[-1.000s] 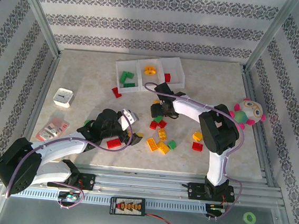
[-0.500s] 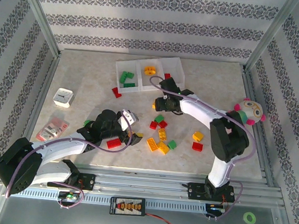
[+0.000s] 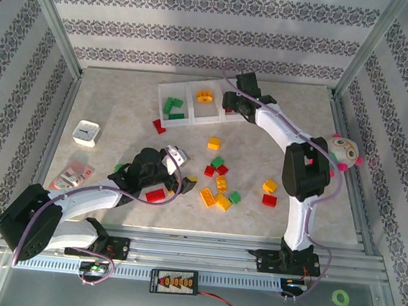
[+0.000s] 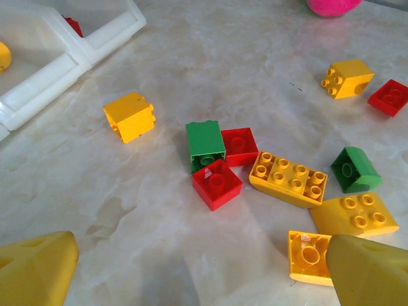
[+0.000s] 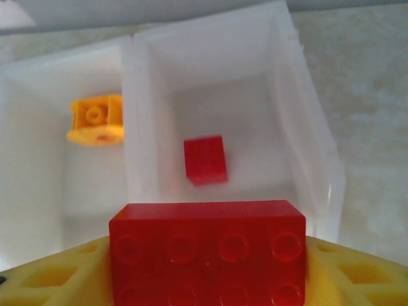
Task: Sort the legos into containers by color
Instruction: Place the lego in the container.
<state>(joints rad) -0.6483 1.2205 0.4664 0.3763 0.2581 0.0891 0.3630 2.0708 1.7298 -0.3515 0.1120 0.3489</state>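
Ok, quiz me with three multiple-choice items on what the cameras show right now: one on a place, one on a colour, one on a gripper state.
1. Where is the right gripper?
A. over the right-end white translucent plastic bin
B. over the plush toy
C. beside the small white square box

2. What colour is the long plastic brick it holds?
A. green
B. red
C. yellow

3. How is the left gripper?
A. shut on a green brick
B. shut on a yellow brick
C. open

Answers:
1 A, the right wrist view looks down into that bin, where one small red brick lies.
2 B, it shows plainly red in the right wrist view.
3 C, its yellow fingers stand wide apart, gripping nothing.
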